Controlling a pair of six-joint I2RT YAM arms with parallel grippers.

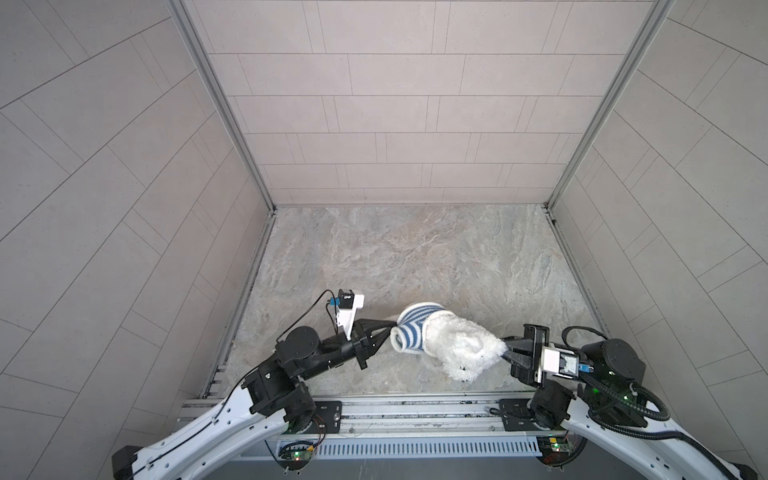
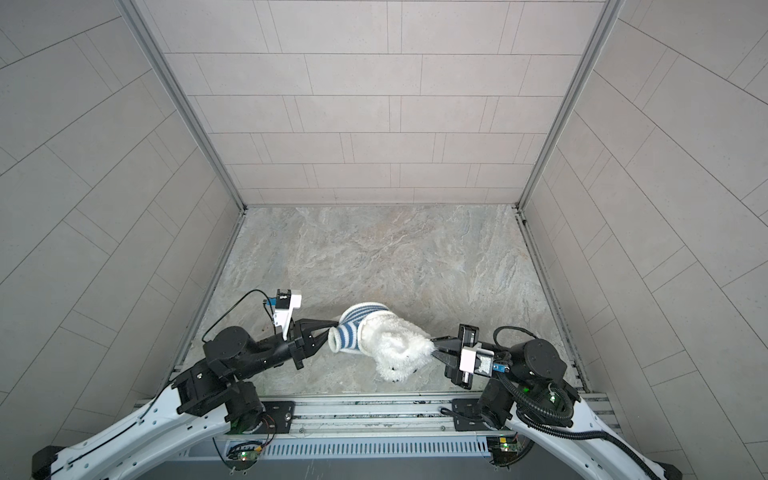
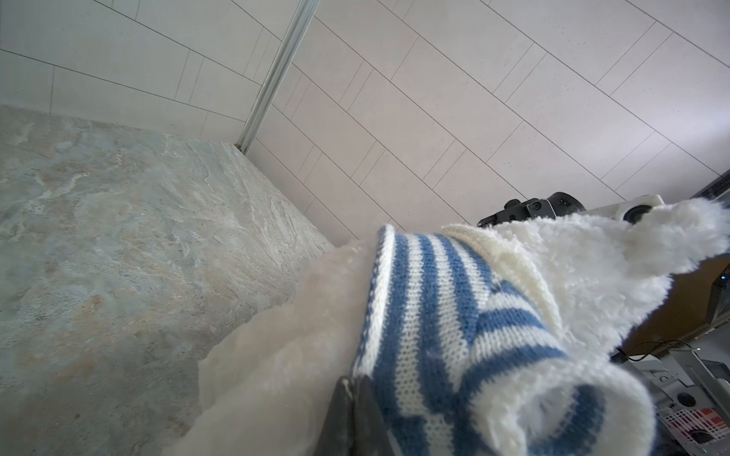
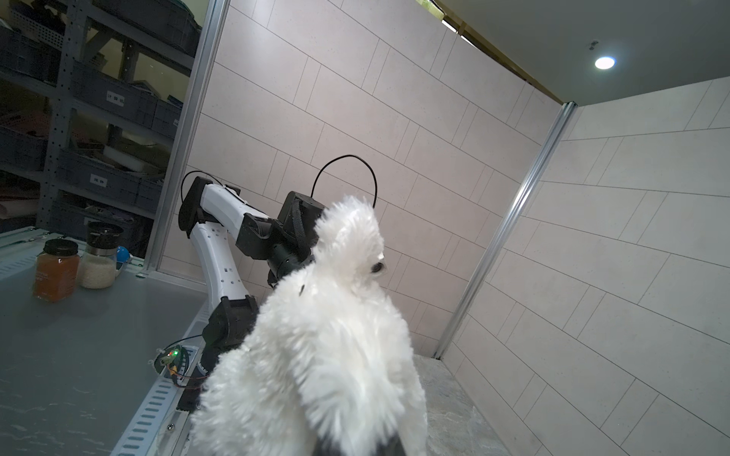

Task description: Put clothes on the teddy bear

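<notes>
The teddy bear (image 1: 461, 347) (image 2: 397, 351), fluffy and white, hangs stretched between my two grippers near the table's front edge. A blue-and-white striped shirt (image 1: 415, 328) (image 2: 353, 328) covers the end of its body toward the left arm. My left gripper (image 1: 390, 330) (image 2: 330, 331) is shut on the shirt's edge; in the left wrist view the left gripper (image 3: 353, 385) pinches the knit shirt (image 3: 434, 316) beside white fur. My right gripper (image 1: 505, 347) (image 2: 434, 348) is shut on the bear's head end. In the right wrist view the bear (image 4: 335, 335) fills the foreground and hides most of the right gripper (image 4: 355, 448).
Tiled walls enclose the marble tabletop (image 1: 415, 257) on three sides. A metal rail (image 1: 415, 405) runs along the front edge. Outside the enclosure, an amber jar (image 4: 55, 270) and a jar of white grains (image 4: 100, 260) stand on a grey bench.
</notes>
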